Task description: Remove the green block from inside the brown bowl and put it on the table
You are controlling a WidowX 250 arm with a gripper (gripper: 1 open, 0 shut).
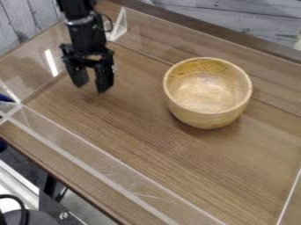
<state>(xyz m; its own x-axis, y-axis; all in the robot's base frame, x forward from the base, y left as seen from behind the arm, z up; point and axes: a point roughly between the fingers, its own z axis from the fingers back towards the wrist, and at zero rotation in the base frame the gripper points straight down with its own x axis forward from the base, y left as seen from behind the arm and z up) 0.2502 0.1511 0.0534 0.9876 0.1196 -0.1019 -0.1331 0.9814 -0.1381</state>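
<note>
The brown bowl (207, 91) stands upright on the table (141, 145), right of centre, and only bare wood grain shows inside it. My black gripper (90, 83) points straight down at the far left of the table, well apart from the bowl. Its jaws are spread open, and I see only tabletop in the gap between the fingers (104, 82). The green block is not visible in this view; it may be hidden by the fingers.
Low clear acrylic walls (35, 123) edge the table on the left, front and back. The gripper stands close to the left wall. A black frame and cables show below the table's front left corner.
</note>
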